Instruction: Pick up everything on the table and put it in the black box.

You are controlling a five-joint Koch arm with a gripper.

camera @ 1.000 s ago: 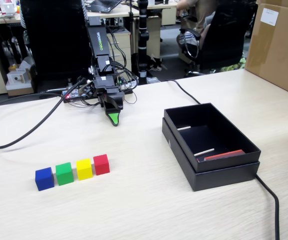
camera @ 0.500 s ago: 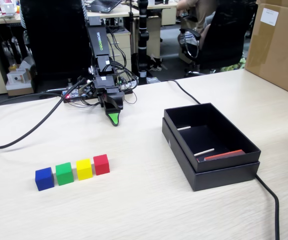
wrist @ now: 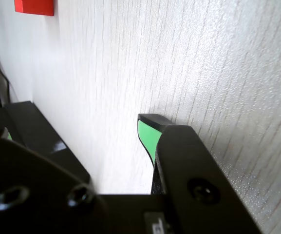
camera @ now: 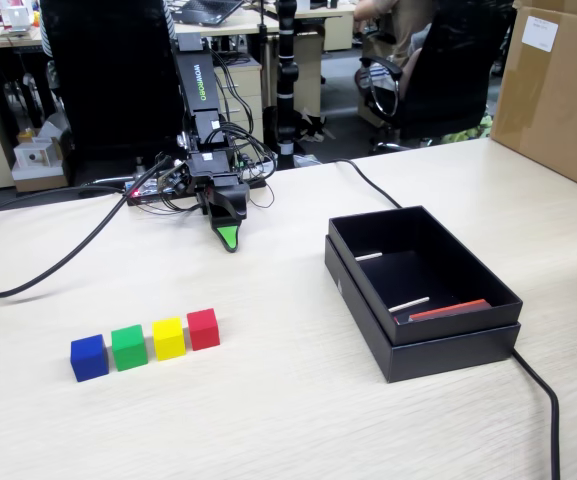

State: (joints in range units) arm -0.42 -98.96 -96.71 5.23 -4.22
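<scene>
In the fixed view the arm (camera: pixel 196 110) stands at the upper middle of the frame, folded down, with its jaws (camera: pixel 228 238) pointing at the counter (camera: pixel 298 400) and the green tip right down at the top. The jaws hold nothing, and I cannot tell if they are wide or narrow, since only one green tip shows clearly in both views. Four small cubes sit in a row at the lower left of the fixed view, close side by side: the blue cube (camera: pixel 89 357) at the left end, then the green cube (camera: pixel 129 347), the yellow cube (camera: pixel 168 338), and the red cube (camera: pixel 203 328) at the right end. They are well apart from the jaws. The black box (camera: pixel 468 340) sits at the right middle, well apart from the cubes, with its top open. Inside it lie two thin white sticks (camera: pixel 408 304) and a flat red strip (camera: pixel 448 310). A black cable (camera: pixel 28 280) loops over the counter at the left. A big brown carton (camera: pixel 553 90) stands at the upper right. In the wrist view the red cube (wrist: pixel 33 7) peeks in at the upper left, and the green tip (wrist: pixel 147 136) sits near the middle.
</scene>
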